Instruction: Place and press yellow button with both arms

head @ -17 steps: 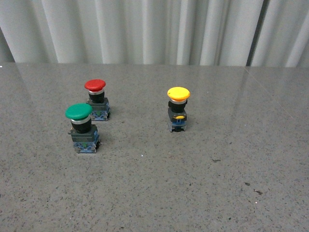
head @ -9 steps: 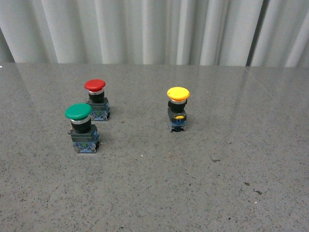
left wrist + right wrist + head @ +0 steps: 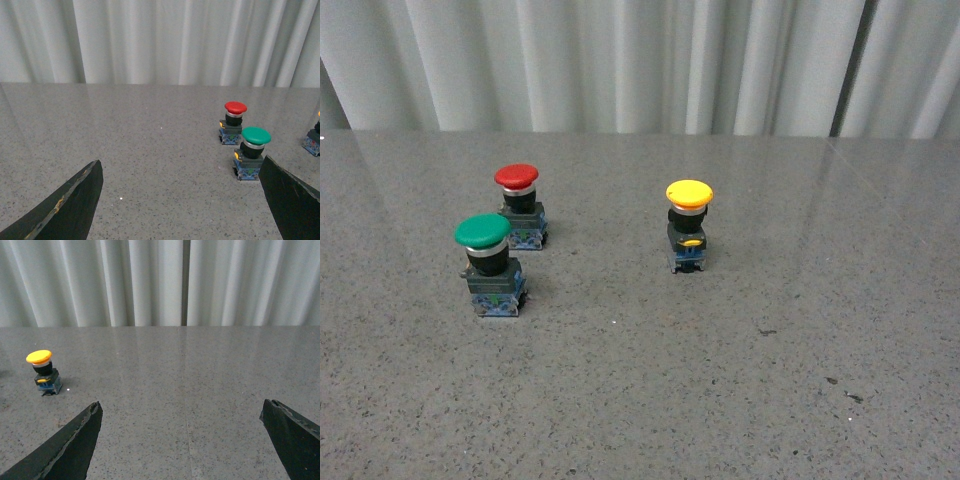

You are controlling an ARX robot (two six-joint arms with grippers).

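Three buttons stood upright on your grey table [image 3: 740, 400]. The yellow button [image 3: 688, 225] sat alone right of centre, well apart from the red button [image 3: 520, 205] and the green button [image 3: 488, 262], which stood near each other on the left. Your left gripper [image 3: 180, 200] was spread wide with nothing between its fingers [image 3: 65, 205]. Your right gripper [image 3: 180, 440] was likewise spread wide and held nothing. Neither touched any button. White curtains [image 3: 620, 60] hung behind.
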